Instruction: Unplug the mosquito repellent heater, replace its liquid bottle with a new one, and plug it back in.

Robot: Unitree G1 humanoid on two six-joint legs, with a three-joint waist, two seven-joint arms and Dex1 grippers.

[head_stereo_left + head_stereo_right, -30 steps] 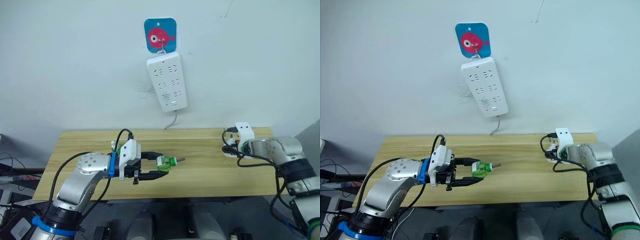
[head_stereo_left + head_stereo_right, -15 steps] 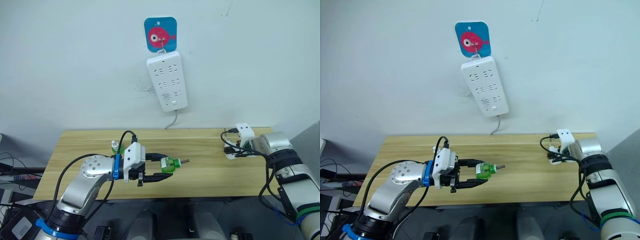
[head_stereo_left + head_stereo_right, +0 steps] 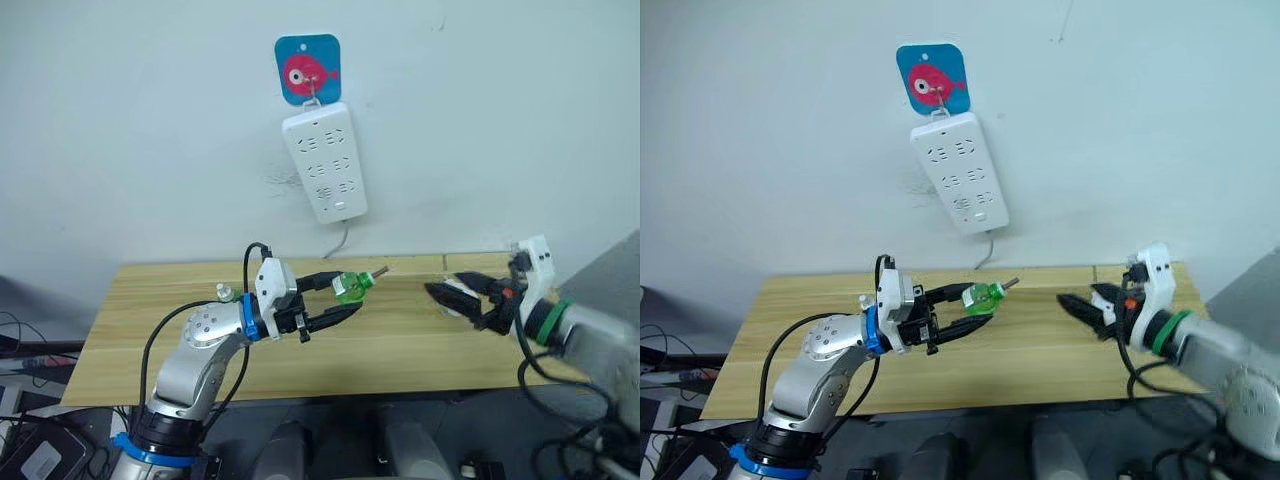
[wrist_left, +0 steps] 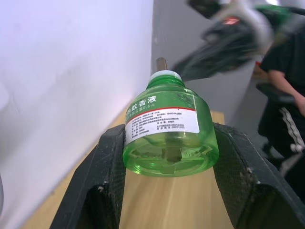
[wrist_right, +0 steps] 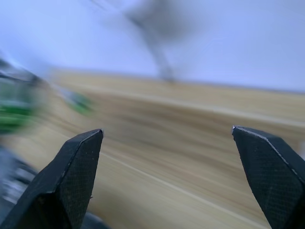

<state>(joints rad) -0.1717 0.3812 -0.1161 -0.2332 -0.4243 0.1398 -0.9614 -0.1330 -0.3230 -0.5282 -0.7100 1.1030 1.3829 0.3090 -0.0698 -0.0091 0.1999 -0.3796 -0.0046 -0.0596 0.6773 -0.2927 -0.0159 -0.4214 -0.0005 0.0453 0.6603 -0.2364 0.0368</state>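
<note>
Left gripper [image 3: 340, 299] lifted up off the table [image 3: 400, 345] with the green bottle [image 3: 351, 286], wick end now tilted upward. Right gripper [image 3: 452, 296] swung off the back corner, fingers spread, now facing the bottle.

1. A robot test room or lab: a plain pale wall [image 3: 150, 130] behind a bare wooden bench [image 3: 400, 340].
2. A white power strip [image 3: 321, 162] hangs from a fish-print hook [image 3: 307, 70].
3. Loose cables [image 3: 20, 345] lie beside the bench.

A light wooden table [image 3: 420, 350] stands against a pale wall [image 3: 150, 130] bearing a white power strip [image 3: 323, 160].
</note>
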